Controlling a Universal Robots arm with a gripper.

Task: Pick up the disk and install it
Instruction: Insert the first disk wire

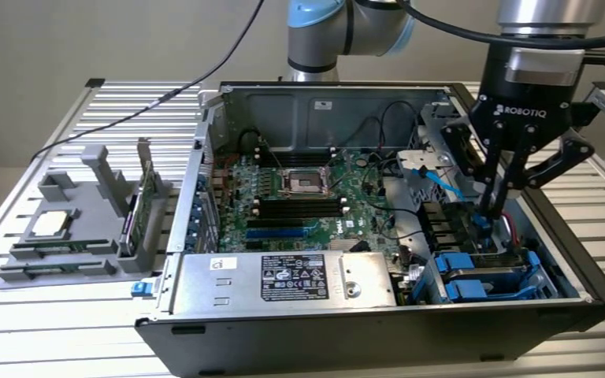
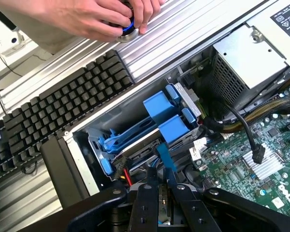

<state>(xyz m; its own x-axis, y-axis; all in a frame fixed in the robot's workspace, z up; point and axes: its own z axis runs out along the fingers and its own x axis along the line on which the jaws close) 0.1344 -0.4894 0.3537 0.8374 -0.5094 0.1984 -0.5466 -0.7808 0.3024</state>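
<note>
The gripper (image 1: 495, 206) is being held low inside the open computer case (image 1: 387, 346), over the drive bay at the exterior view's right. Its jaws are being kept drawn nearly together. In the wrist view, a thin blue cable (image 2: 165, 157) is seen running straight in between the fingertips (image 2: 152, 193), so it is judged that this cable, not the disk, is being pinched.

The disk (image 1: 488, 273) is being carried by the bay in the case's near right corner as the exterior view shows it. It is standing on its edge, its blue bracket seated among the bay's blue rails. It is standing just below the jaws and a little beyond them, toward the outer wall of the case and away from the green circuit board (image 1: 292, 197). In the wrist view the disk (image 2: 133, 147) is being shown edge-on as a grey slab. Its long edge is running crosswise to the line of the fingers, from the blue rails (image 2: 106, 145) toward the two blue tabs (image 2: 176, 128). The jaws are therefore being presented to the disk's flat face, not to its inner end; no contact with the disk itself can be made out.

Outside the case, a round blue-ringed knob (image 2: 127, 30) is being touched by a person's hand (image 2: 101, 17) beside a black keyboard (image 2: 63, 106), well apart from the gripper.
</note>
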